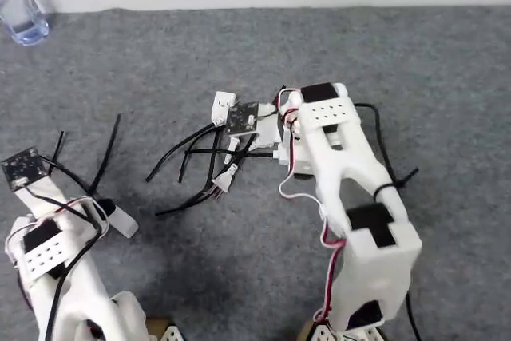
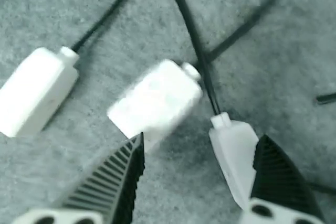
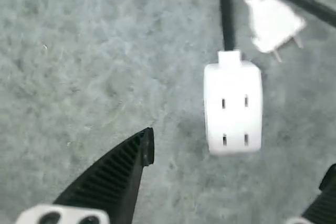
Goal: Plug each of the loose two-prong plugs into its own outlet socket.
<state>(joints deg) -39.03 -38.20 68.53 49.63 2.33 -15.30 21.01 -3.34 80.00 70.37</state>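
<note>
Socket block (image 3: 232,108): white, two pairs of slots facing up, flat on the grey table (image 3: 79,51), with a black cord (image 3: 227,19) at its far end and open table along one side. Two-prong plug (image 3: 270,22): white, loose, just past the block, prongs bare. Right gripper (image 3: 239,156): jaws wide, straddling the block's near end, gripping nothing. Left gripper (image 2: 202,142): jaws part open, gripping nothing. Edge-on block (image 2: 233,150): just beside one finger. Blurred block (image 2: 157,100) and side block (image 2: 37,90): beyond it, among crossing cords. Clear glass (image 1: 20,13): at the table's far edge, well apart.
</note>
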